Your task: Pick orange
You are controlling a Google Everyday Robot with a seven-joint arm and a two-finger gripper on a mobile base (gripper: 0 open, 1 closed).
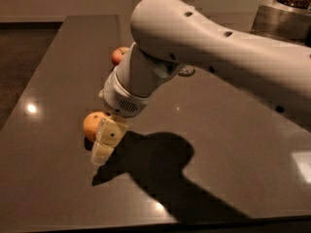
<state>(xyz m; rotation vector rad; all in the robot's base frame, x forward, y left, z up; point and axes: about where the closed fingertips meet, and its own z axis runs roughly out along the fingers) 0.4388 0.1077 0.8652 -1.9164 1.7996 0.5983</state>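
Note:
The orange (92,124) lies on the dark table (58,72), left of centre, partly hidden by the gripper. My gripper (103,147) hangs from the white arm (194,52), right against the orange's right side, its pale fingers (106,139) pointing down toward the tabletop. The red apple (118,55) sits farther back on the table and is mostly hidden behind the arm.
The arm casts a large shadow (160,174) on the table to the right of the gripper. A small glass object (186,71) shows behind the arm. A metal container (286,13) with dark contents stands at the back right. The table's front edge (146,224) is near.

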